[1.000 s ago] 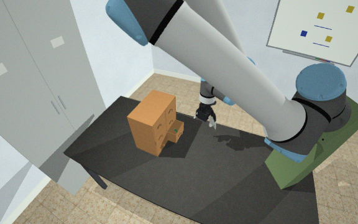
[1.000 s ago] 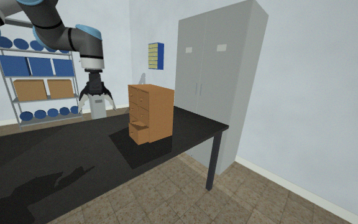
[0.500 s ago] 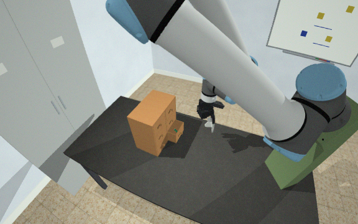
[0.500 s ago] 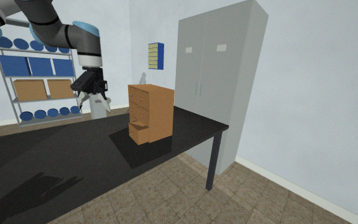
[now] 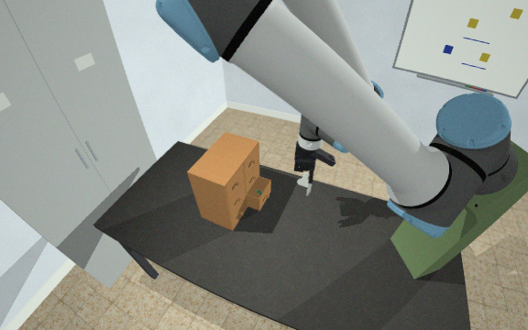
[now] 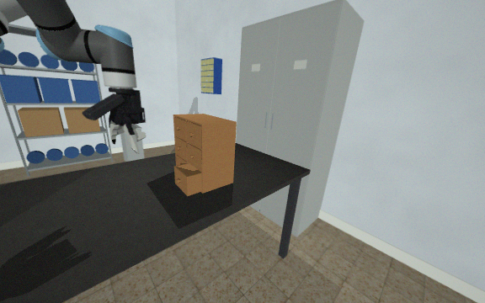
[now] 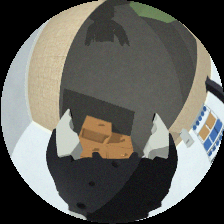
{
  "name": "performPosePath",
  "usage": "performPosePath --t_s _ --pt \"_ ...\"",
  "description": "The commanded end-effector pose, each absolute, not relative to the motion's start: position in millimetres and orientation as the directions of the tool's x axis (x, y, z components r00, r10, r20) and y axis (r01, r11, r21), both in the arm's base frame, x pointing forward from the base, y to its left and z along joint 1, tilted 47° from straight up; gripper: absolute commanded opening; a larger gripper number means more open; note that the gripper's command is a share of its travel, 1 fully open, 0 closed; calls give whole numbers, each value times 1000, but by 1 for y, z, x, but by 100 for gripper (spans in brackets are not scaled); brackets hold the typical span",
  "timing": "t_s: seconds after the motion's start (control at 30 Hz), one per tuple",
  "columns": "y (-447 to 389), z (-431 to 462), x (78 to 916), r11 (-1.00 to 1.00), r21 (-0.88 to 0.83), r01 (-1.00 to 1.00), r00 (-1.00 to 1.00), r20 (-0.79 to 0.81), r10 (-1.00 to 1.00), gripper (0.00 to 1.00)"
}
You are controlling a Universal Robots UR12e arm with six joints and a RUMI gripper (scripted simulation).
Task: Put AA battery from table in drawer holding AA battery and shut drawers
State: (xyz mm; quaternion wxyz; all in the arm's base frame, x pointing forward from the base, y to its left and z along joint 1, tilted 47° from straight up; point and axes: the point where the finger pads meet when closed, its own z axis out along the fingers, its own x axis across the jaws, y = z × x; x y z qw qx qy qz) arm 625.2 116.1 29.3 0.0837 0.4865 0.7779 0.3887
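Drawer [image 5: 260,193] contents: green item [image 5: 258,192], top view only.
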Motion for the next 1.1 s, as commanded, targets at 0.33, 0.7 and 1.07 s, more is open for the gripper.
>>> performPosePath --t_s 0.33,0.7,1.07 --pt "116 31 619 10 605 797 -320 407 855 100" --pt "116 31 618 -33 584 811 -280 437 855 100" --pt "116 31 618 -37 581 813 -276 440 855 100"
